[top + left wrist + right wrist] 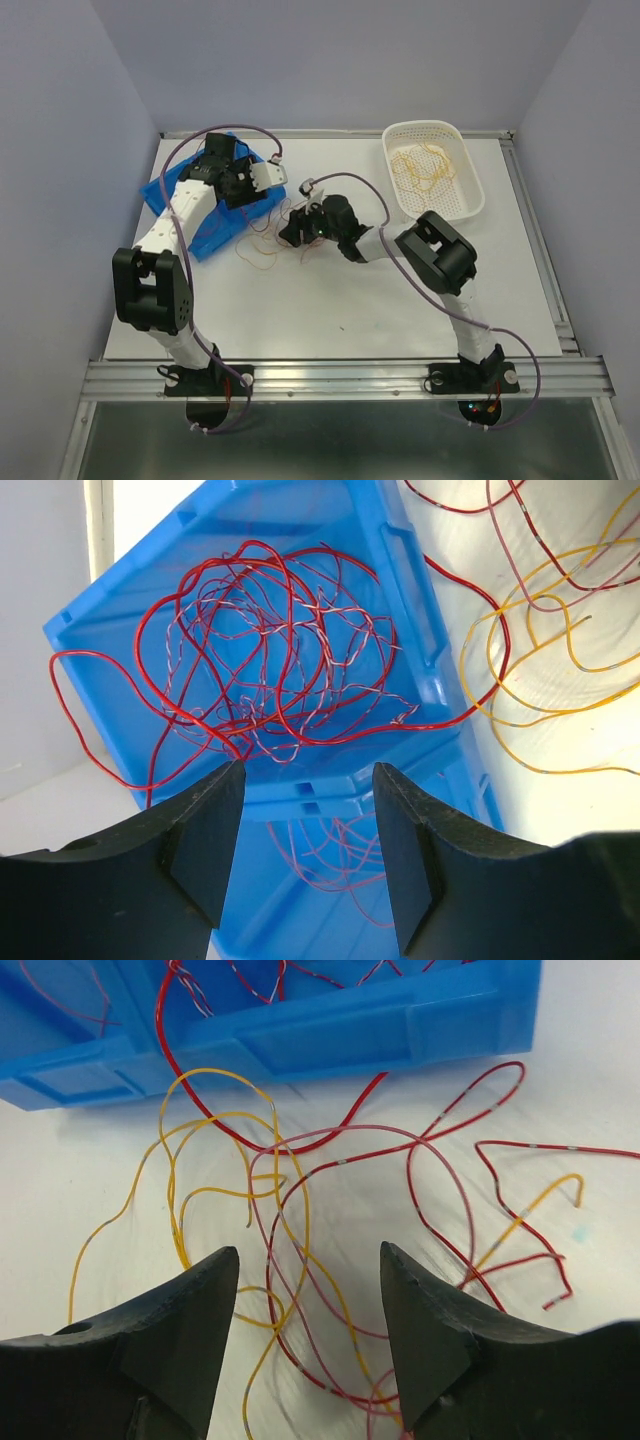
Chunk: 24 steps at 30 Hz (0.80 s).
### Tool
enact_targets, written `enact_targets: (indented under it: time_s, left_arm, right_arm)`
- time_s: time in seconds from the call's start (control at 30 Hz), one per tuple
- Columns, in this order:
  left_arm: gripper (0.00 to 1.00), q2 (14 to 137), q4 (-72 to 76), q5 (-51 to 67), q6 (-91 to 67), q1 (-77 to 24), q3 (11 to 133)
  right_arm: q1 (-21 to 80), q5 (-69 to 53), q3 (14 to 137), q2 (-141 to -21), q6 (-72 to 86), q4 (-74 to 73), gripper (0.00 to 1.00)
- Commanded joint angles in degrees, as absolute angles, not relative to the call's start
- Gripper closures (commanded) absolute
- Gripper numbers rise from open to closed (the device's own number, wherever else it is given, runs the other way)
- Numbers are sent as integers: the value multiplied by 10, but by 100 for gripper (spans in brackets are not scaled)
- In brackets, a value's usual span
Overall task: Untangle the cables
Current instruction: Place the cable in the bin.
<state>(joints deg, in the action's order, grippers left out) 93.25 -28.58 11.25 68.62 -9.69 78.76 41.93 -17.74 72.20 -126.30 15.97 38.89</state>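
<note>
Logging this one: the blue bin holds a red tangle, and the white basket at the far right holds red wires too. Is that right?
Not quite. The top external view shows the white basket holding yellow-orange wires, not red ones. The red tangle in the blue bin is as you say.

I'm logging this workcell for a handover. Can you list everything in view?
Tray: one, blue, back left of the table.
Red cables: one tangle, red and pale twisted strands, in the tray, some trailing over its edge.
Basket: one, white, perforated, back right.
Yellow cables: several loops, yellow-orange, in the basket.
Loose cables: several, red and yellow, on the table beside the tray.
Table: one, white.
Left hand: one, black, open, over the tray.
Right hand: one, black, open, over the loose cables.
</note>
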Motion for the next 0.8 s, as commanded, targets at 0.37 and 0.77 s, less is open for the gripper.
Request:
enact_targets:
  time_s: [0.37, 0.77]
  left_arm:
    - [36, 915, -299, 127, 706, -87, 808]
    - [38, 915, -301, 107, 777, -123, 759]
  right_arm:
    - [478, -20, 765, -1261, 20, 223, 96]
    - [476, 50, 381, -923, 65, 322, 99]
